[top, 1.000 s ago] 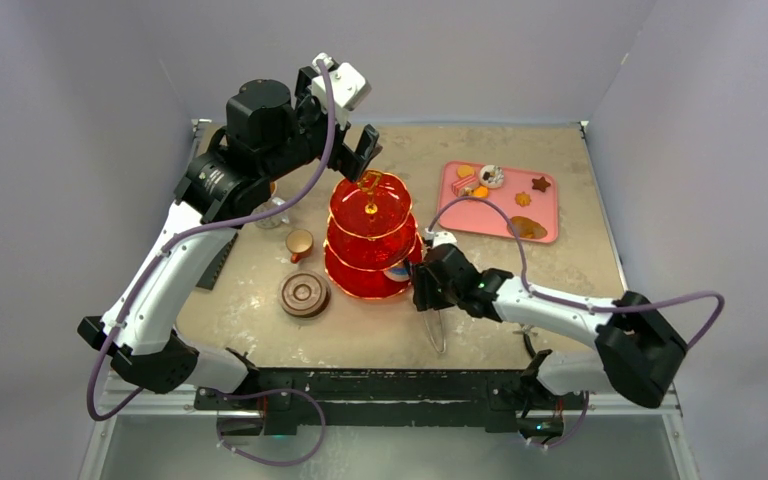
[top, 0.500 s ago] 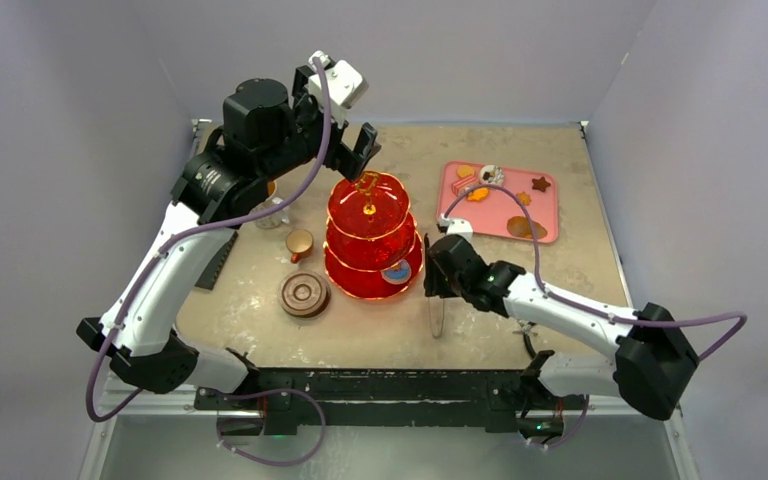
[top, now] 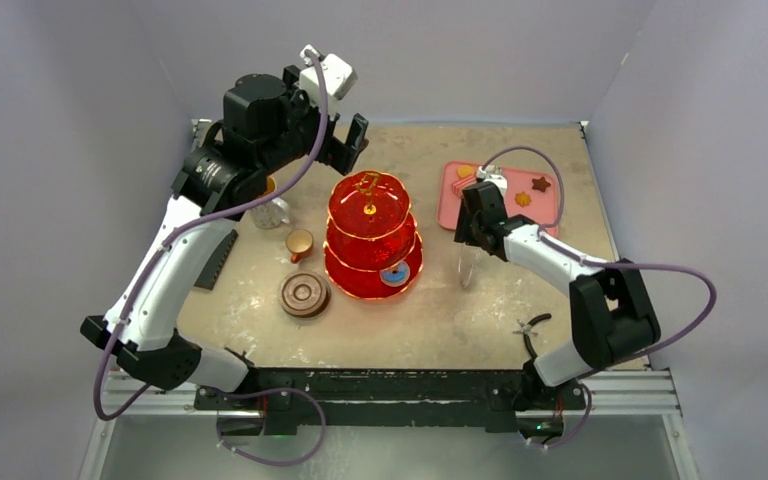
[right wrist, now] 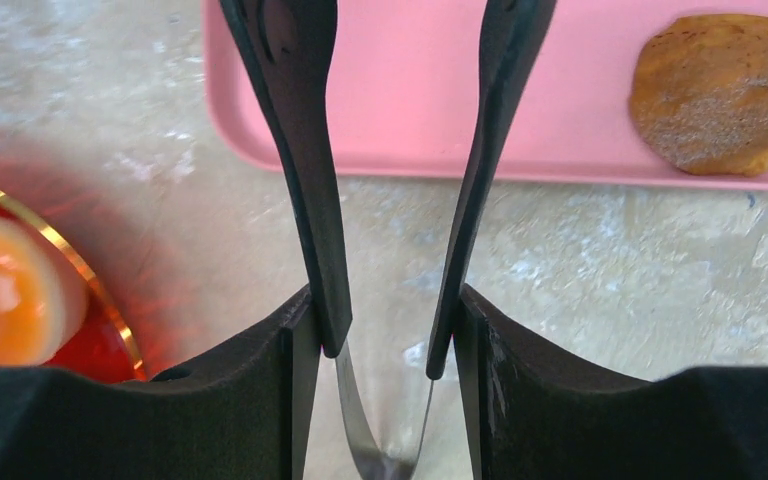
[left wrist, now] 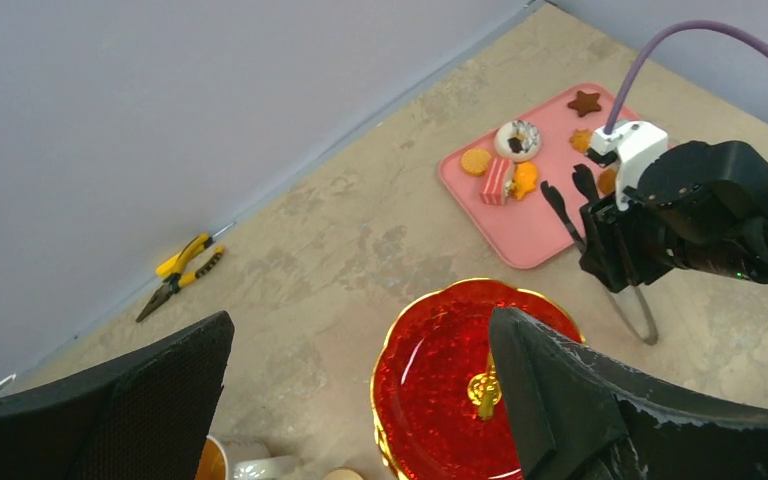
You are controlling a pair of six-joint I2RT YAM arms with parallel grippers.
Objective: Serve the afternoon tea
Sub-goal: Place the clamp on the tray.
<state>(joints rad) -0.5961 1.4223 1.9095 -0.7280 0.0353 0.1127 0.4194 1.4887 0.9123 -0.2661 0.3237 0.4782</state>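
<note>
The red translucent three-tier stand (top: pixel 370 235) with its gold handle (top: pixel 368 185) stands mid-table. A small pastry (top: pixel 395 272) lies on its bottom tier. My left gripper (top: pixel 348 145) is open and empty, above and behind the stand; the left wrist view shows the top tier (left wrist: pixel 440 370) between its jaws (left wrist: pixel 360 400). My right gripper (top: pixel 468 238) is shut on the black tongs (right wrist: pixel 305 150), their tips apart over the pink tray's near edge (right wrist: pixel 410 100). Several pastries (top: pixel 535 184) lie on the tray. The white mug of amber tea (top: pixel 272 208), the small brown cup (top: pixel 299 243) and the saucer (top: pixel 304 294) stand left of the stand.
The pink tray (top: pixel 552 228) sits at the back right. A flat brown pastry (right wrist: pixel 725 90) lies on it right of the tongs. Yellow pliers (left wrist: pixel 180 275) lie by the back wall. Another pair of pliers (top: pixel 532 325) lies at the front right. A dark flat object (top: pixel 222 255) lies at the left edge.
My right gripper has moved with the tongs from the stand's bottom tier back and right to the pink tray. My left gripper has drawn slightly back and left from the handle.
</note>
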